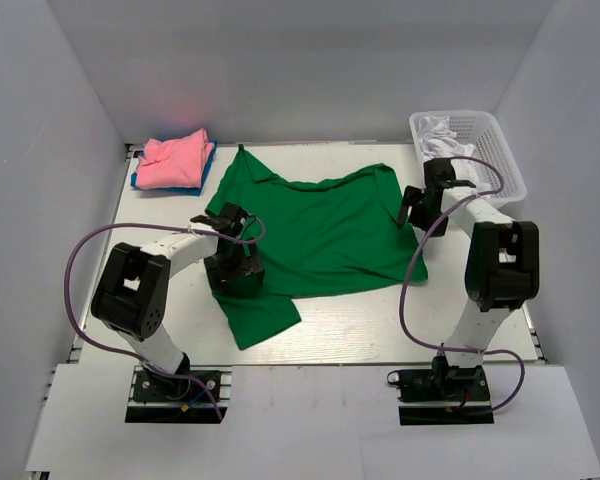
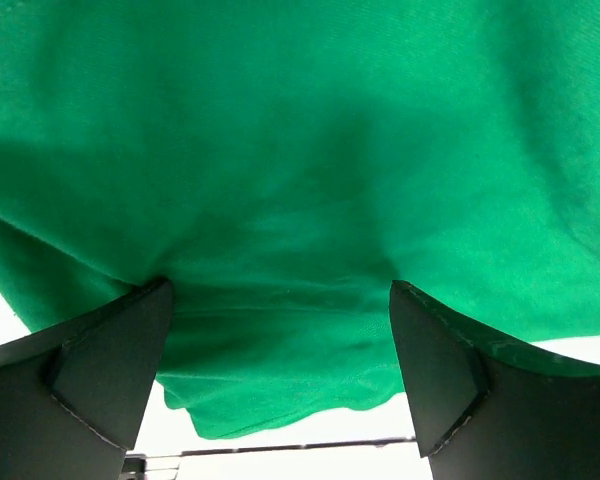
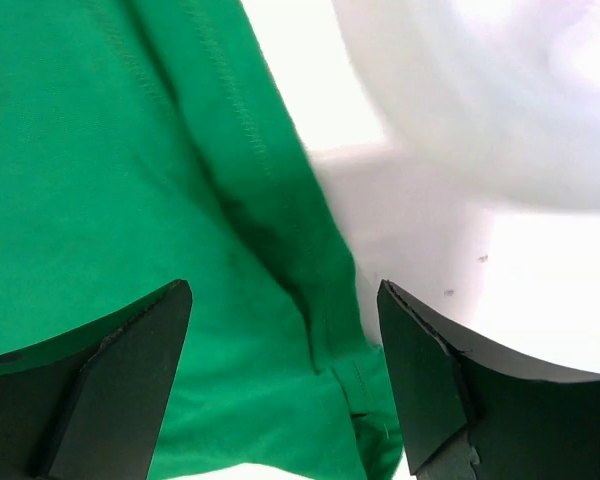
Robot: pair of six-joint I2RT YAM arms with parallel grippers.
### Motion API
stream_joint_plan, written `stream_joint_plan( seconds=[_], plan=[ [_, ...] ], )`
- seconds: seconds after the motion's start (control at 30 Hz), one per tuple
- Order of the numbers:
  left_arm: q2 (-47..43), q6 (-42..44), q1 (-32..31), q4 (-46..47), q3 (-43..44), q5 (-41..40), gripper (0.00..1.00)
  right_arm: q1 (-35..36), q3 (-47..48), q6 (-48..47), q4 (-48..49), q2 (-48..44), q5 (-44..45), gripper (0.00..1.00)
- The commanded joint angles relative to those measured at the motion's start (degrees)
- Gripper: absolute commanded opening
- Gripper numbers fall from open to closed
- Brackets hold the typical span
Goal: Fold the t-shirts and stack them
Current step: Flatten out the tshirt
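Note:
A bright green t-shirt (image 1: pixel 320 235) lies spread on the white table. My left gripper (image 1: pixel 238 262) is open over its left side, above a bunched fold near the sleeve; green cloth (image 2: pixel 300 180) fills the left wrist view between the fingers. My right gripper (image 1: pixel 417 212) is open over the shirt's right edge, where a hemmed fold (image 3: pixel 280 250) shows in the right wrist view. A folded pink t-shirt (image 1: pixel 175 160) rests on a blue one (image 1: pixel 202 176) at the back left. White cloth (image 1: pixel 438 130) lies in the basket.
A white plastic mesh basket (image 1: pixel 495 150) stands at the back right, close to my right arm. The table's front edge (image 1: pixel 310 360) runs just below the green shirt's lower sleeve. White walls close in the sides and back.

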Motion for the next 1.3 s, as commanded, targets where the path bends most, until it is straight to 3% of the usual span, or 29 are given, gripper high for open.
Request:
stream_joint_plan(
  seconds=[0.0,0.23,0.4,0.5,0.67,0.87,0.9,0.97,1.0,1.13,1.27],
  plan=[
    [1.17,0.86,0.53,-3.13,-0.69,-8.81,1.00,0.17,0.06,-2.33,-2.28,-7.06,-3.55,0.80],
    [0.39,-1.85,2.81,-13.06,4.76,-26.64,1.00,0.87,-16.27,-2.86,-5.09,-23.82,-8.38,0.79],
    [0.38,-1.86,4.13,-14.48,12.32,-25.01,1.00,2.62,-24.11,-1.46,-5.53,-29.93,-16.35,0.77],
    [-0.93,-0.11,3.61,-9.48,14.44,-19.57,1.00,5.07,-25.44,-0.75,-3.51,-29.49,-12.28,0.76],
    [-0.59,1.92,2.99,-0.51,13.13,-11.73,1.00,8.60,-15.08,-4.70,-0.70,-21.86,2.76,0.90],
    [5.47,1.30,2.99,3.10,13.73,-9.63,1.00,13.43,0.38,-10.07,5.71,-6.75,12.53,0.90],
    [6.70,1.30,3.51,3.89,13.73,-7.53,1.00,13.52,7.62,-11.02,5.37,-0.03,14.45,0.90],
    [7.76,1.30,4.04,4.42,13.21,-7.51,1.00,14.05,16.51,-12.00,3.79,4.76,18.76,0.90],
    [8.29,1.30,4.05,4.42,13.21,-9.34,1.00,14.14,22.14,-12.44,2.65,11.66,19.47,0.90],
    [10.75,1.30,4.05,3.11,13.73,-10.59,1.00,14.58,37.28,-15.86,1.50,24.44,20.44,0.90],
    [11.89,1.30,4.05,1.88,14.88,-11.99,1.00,14.93,44.78,-17.45,2.72,31.06,24.30,0.90]
  ],
)
